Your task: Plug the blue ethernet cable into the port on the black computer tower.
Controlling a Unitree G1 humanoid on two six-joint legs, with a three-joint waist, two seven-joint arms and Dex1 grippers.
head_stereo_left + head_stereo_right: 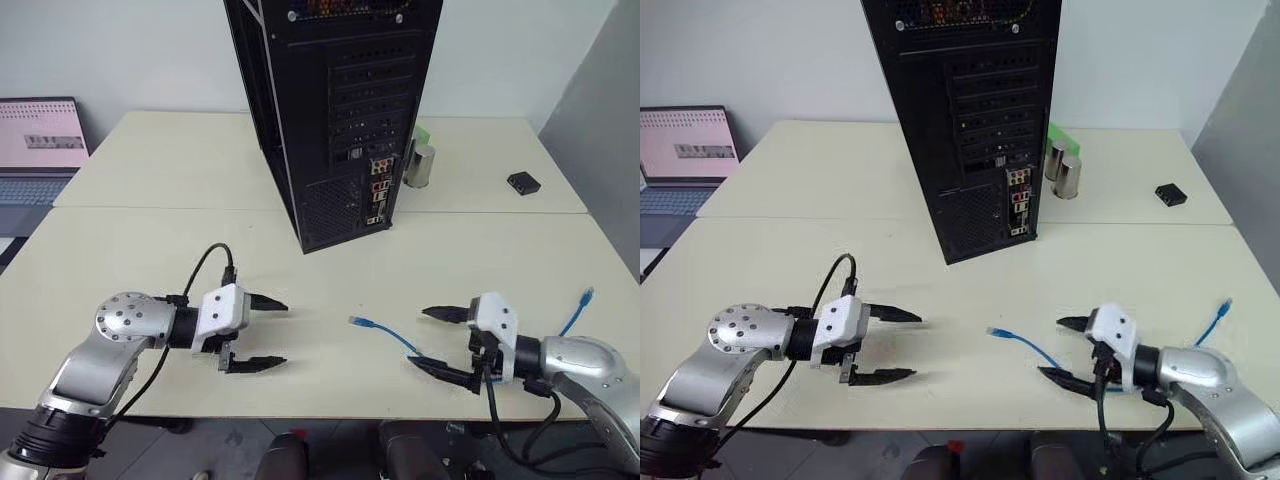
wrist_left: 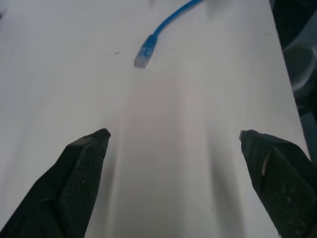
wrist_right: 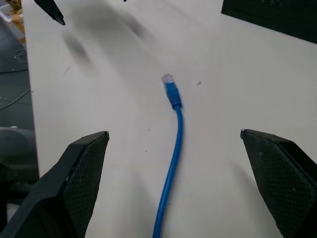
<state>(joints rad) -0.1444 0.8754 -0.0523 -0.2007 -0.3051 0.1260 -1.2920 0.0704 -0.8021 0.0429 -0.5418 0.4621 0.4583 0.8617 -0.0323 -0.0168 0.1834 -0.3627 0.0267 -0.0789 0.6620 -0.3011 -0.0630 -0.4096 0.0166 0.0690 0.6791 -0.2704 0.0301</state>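
Black computer tower upright at the middle of the pale table, rear face turned this way, with slot covers above and a cluster of coloured connectors low on its right edge; the port somewhere within that cluster, too small to single out. Just right of the tower, two small metal cylinders with something green behind them; farther right, well apart, a small black box. Open laptop beyond the table's far left edge. Bare tabletop between tower and grippers. Blue ethernet cable flat on the table near the front edge, one plug lying free between the two grippers, nearer the right one, the cord running rightward beneath the right gripper and surfacing again with its other plug near the table's right edge. Right gripper spread wide, holding nothing, pointed leftward along the cord with the near plug just ahead of its fingertips. Left gripper likewise spread wide and empty, pointed rightward at the same plug from farther off.
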